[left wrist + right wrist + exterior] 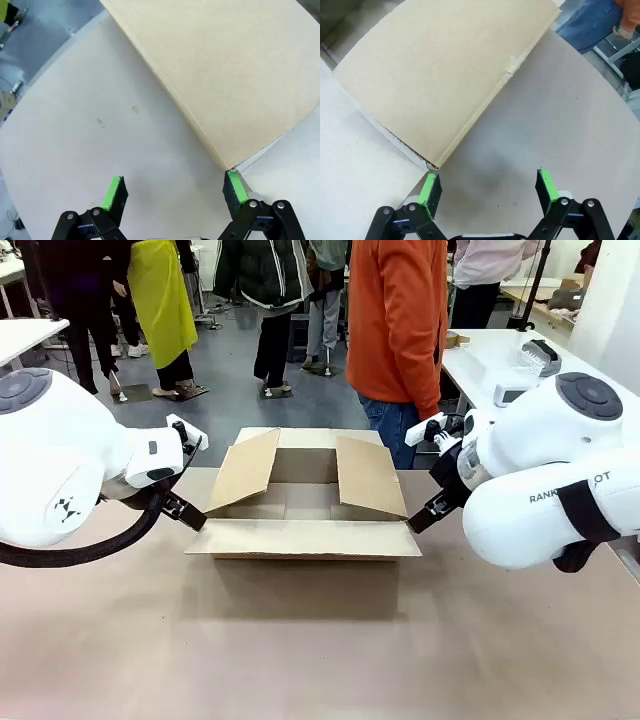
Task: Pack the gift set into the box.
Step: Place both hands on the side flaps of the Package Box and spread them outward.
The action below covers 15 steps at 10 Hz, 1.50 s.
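Observation:
The box (pixel 305 510) stands open in the middle of the table, its four flaps spread and its inside bare cardboard. My left gripper (pixel 190 512) is at the box's left front corner, open; in the left wrist view its right pad (pixel 234 187) sits just below the corner of a flap (pixel 230 75). My right gripper (pixel 425 515) is at the right front corner, open; in the right wrist view its left pad (pixel 428 188) lies just under the corner of a flap (pixel 445 75). The gift set is out of view.
A person in an orange top (pixel 398 320) stands at the far edge behind the box. Other people stand farther back. A white table (pixel 500 365) with small items is at the back right. Bare tabletop (pixel 300 650) stretches in front of the box.

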Each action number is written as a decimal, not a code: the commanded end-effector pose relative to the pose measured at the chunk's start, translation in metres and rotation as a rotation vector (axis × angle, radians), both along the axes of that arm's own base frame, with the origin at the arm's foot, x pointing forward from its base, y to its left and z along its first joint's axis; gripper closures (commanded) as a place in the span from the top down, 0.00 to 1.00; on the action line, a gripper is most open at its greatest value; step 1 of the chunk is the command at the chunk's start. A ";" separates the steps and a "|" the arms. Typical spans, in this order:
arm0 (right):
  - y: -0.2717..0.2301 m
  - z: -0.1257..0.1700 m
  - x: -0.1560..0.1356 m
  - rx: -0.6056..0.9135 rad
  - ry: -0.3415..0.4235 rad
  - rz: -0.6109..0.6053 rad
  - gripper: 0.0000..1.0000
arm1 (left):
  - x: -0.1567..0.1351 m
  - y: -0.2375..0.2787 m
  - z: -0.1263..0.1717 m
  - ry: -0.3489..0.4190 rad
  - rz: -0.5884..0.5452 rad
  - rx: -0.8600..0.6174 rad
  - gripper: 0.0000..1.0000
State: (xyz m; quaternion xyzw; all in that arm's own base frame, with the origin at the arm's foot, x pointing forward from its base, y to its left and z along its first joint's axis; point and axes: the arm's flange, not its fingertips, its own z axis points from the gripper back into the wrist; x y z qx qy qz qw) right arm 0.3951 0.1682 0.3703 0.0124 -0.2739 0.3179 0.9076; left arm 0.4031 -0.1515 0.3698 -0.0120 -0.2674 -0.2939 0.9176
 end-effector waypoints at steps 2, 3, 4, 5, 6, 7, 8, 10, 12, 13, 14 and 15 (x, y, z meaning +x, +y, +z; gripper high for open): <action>0.000 0.000 0.000 0.000 0.000 0.000 1.00 | 0.000 0.000 0.000 -0.001 0.000 0.000 1.00; 0.000 0.000 0.000 0.000 0.000 0.000 1.00 | 0.000 0.000 0.000 -0.001 0.000 0.000 1.00; 0.000 0.000 0.000 0.000 0.000 0.000 1.00 | 0.000 0.000 0.000 -0.001 0.000 0.000 1.00; 0.000 0.000 0.000 0.000 0.000 0.000 1.00 | 0.000 0.000 0.000 -0.001 0.000 0.000 1.00; 0.000 0.000 0.000 0.000 0.000 0.000 1.00 | 0.000 0.000 0.000 -0.001 0.000 0.000 1.00; 0.000 0.000 0.000 0.000 0.000 0.000 1.00 | 0.000 0.000 0.000 -0.001 0.000 0.000 1.00; 0.000 0.000 0.000 0.000 0.000 0.000 1.00 | 0.000 0.000 0.000 -0.001 0.000 0.000 1.00; 0.000 0.000 0.000 0.000 0.000 0.000 1.00 | 0.000 0.000 0.000 -0.001 0.000 0.000 1.00; 0.000 0.000 0.000 0.000 0.000 0.000 1.00 | 0.000 0.000 0.000 -0.001 0.000 0.000 1.00; 0.000 0.000 0.000 0.000 0.000 0.000 1.00 | 0.000 0.000 0.000 -0.001 0.000 0.000 1.00; 0.000 0.000 0.000 0.000 0.000 0.000 1.00 | 0.000 0.000 0.000 -0.001 0.000 0.000 1.00; 0.000 0.000 0.000 -0.001 0.000 0.000 1.00 | 0.000 0.000 0.000 0.000 0.000 0.000 1.00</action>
